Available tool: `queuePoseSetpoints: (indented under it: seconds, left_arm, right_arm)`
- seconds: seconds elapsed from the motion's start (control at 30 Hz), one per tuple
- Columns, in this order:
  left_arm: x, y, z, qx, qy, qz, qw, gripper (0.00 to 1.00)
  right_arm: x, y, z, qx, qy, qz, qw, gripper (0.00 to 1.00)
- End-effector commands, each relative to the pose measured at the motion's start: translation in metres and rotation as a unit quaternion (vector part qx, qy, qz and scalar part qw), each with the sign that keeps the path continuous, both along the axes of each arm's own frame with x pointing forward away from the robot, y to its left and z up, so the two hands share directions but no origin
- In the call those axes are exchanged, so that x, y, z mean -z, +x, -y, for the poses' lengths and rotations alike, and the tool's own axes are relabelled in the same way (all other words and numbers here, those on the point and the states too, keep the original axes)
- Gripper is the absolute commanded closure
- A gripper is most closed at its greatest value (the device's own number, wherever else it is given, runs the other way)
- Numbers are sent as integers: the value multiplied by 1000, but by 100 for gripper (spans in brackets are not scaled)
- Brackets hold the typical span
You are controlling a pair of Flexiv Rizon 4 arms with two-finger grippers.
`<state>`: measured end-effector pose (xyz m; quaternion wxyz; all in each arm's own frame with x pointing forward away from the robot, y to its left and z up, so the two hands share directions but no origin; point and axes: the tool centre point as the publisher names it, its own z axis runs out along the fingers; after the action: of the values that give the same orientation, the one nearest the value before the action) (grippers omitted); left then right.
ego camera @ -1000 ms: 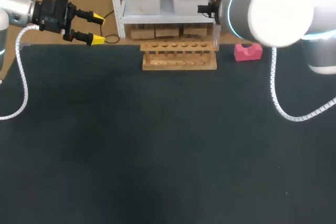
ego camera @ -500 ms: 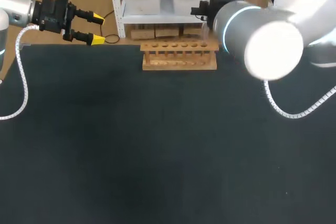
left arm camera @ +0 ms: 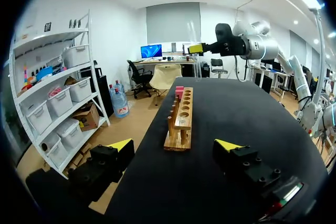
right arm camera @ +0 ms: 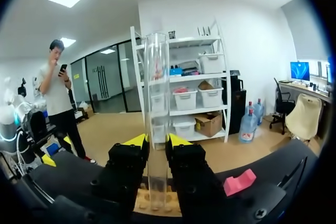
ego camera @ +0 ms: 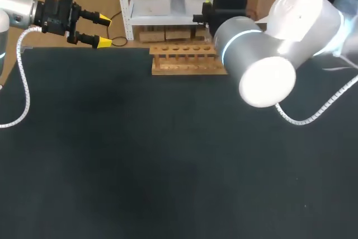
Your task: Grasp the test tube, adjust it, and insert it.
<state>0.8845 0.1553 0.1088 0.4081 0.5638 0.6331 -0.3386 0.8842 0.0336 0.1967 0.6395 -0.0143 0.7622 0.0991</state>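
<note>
Since the earlier frames the right arm (ego camera: 263, 54) has swung from beyond the right end of the wooden rack (ego camera: 179, 65) in over that end, and its bulk now hides the rack's right end from the head camera. The left gripper (ego camera: 104, 31) has not stirred. Nearest in the wrist view, the right gripper (right arm camera: 156, 141) has its yellow tips pressed against either side of the clear test tube (right arm camera: 156, 77), pinching it partway along its length and holding it upright, rim up. The tube's lower end hangs just above the rack, though whether it sits over a hole is hard to tell from here. The pink block (right arm camera: 239, 182) lies just beside the rack's end. Farther off, well past the rack's left end, the left gripper hangs with fingers spread and nothing between them. The tube looks light, stiff, slick and probably breakable, so a gentle hold on its straight wall well clear of the rim seems wisest.
</note>
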Motion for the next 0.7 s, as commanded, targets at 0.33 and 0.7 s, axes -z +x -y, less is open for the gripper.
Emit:
queuePoseSetpoints:
  seconds: [0.33,0.7]
  left_arm:
    - [0,-1,0,0,0,1,1000,0]
    - [0,-1,0,0,0,1,1000,0]
  right_arm:
    - [11,14,4,-14,11,75,997,100]
    - [25,18,3,-21,16,82,996,100]
